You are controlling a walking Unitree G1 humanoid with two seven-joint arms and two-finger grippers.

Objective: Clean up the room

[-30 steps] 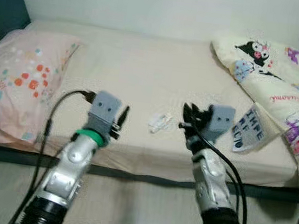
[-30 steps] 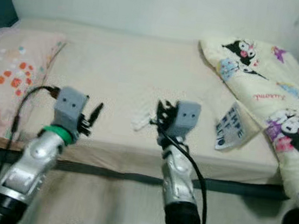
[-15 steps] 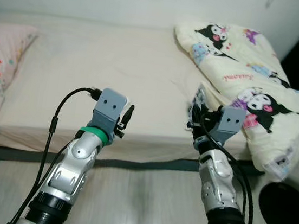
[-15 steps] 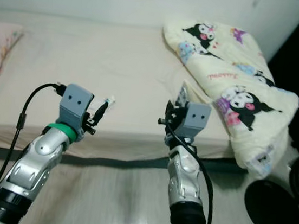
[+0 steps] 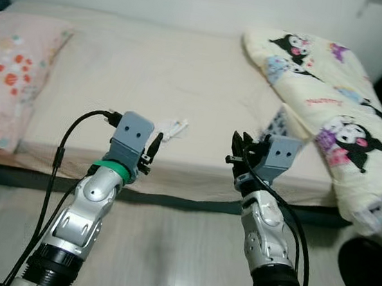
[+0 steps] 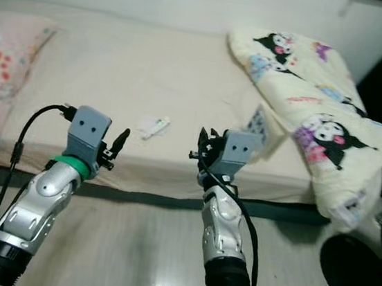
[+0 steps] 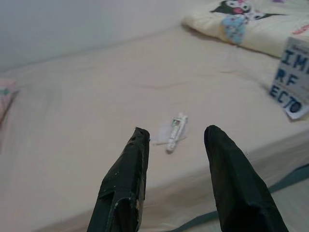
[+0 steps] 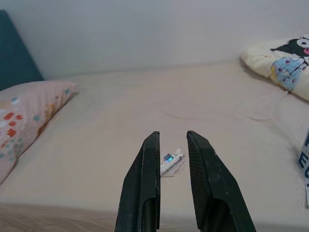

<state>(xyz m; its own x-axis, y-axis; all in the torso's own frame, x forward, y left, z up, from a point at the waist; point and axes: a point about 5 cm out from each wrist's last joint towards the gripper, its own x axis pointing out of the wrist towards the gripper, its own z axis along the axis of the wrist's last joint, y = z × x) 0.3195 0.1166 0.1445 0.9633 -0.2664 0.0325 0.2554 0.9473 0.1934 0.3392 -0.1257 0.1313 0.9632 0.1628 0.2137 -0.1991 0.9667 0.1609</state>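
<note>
Two pincers up over the floor at the near edge of the bed [image 5: 152,61], both pointing at the mattress. Left pincer [image 7: 174,137] wide open, nothing held. Right pincer [image 8: 172,140] parted just a little, approx. a narrow slot, also holding nothing.

Small white tube [image 5: 174,128] w/ a bit of clear wrapper flat on the sheet, near the front edge, btwn the two pincers and a bit beyond them, not touching either. Seen past both sets of fingertips in the wrist views.

Pink pillow [image 5: 10,79] w/ red & blue dots at the left end of the bed. Cream blanket [image 5: 334,112] w/ cartoon characters bunched at the right end, spilling over the edge. White card w/ dark blue letters [image 7: 292,82] propped against the blanket. Black round object [image 6: 356,271] on the floor, far right.
</note>
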